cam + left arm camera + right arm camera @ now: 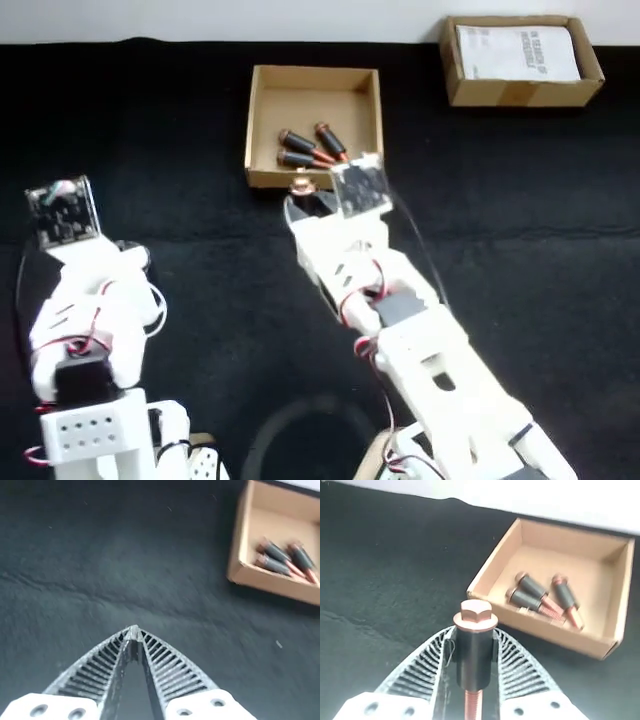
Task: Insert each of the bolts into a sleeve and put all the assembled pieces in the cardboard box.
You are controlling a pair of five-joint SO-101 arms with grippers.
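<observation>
So I'm driving this remotely and here's what I've got on screen. Everything's on the black table mat. The right arm stretches diagonally up the middle toward the cardboard box, while the left arm sits folded over on its own side, well apart from the box. There's also a second box at the far corner with a printed sheet lying in it.

The left gripper is pinched together with nothing in it, tips meeting, hanging over bare mat.

The right gripper is clamped around an assembled piece, and from the high view it's just in front of the near wall of the cardboard box, on the outside. The dark sleeve sits between the ribbed fingers, the copper hex head pokes out past the tips toward the box, and the threaded end runs back toward the wrist.

Inside the cardboard box there are three assembled pieces lying bunched together near the near wall, copper threads sticking out of dark sleeves.
</observation>
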